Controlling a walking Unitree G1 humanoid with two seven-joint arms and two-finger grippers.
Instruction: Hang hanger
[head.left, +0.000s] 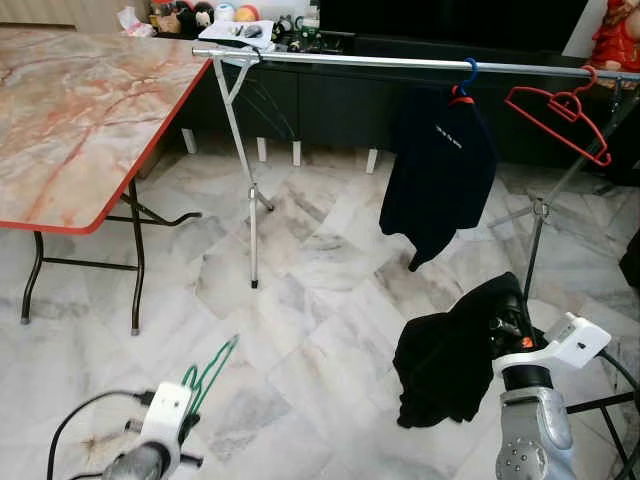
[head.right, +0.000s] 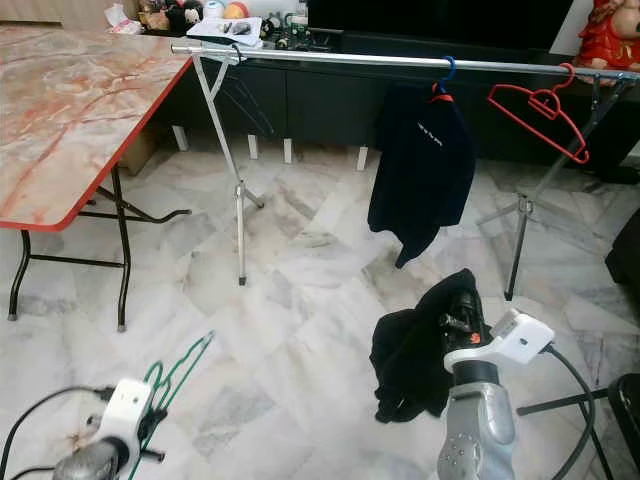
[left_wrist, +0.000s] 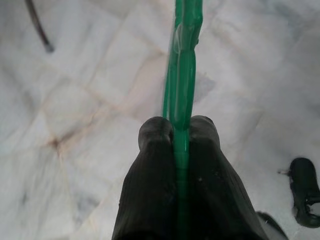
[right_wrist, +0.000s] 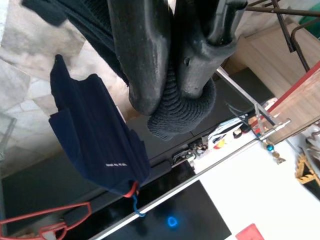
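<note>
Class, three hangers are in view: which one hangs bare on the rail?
The red hanger at the rail's right end; the blue-hooked one carries a dark shirt, the green one is in the left pincer.

Grey-veined marble floor (head.left: 330, 300) — red-edged folding table (head.left: 70, 110) left, dark cabinet (head.left: 330, 100) behind.

A marble-patterned folding table with a red edge (head.left: 70, 120) stands on the pale marble-tiled floor (head.left: 320, 300). A long black low cabinet (head.left: 330, 95) lines the wall behind.

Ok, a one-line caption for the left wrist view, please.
Left tool shut on a green hanger, held above the marble floor.
</note>
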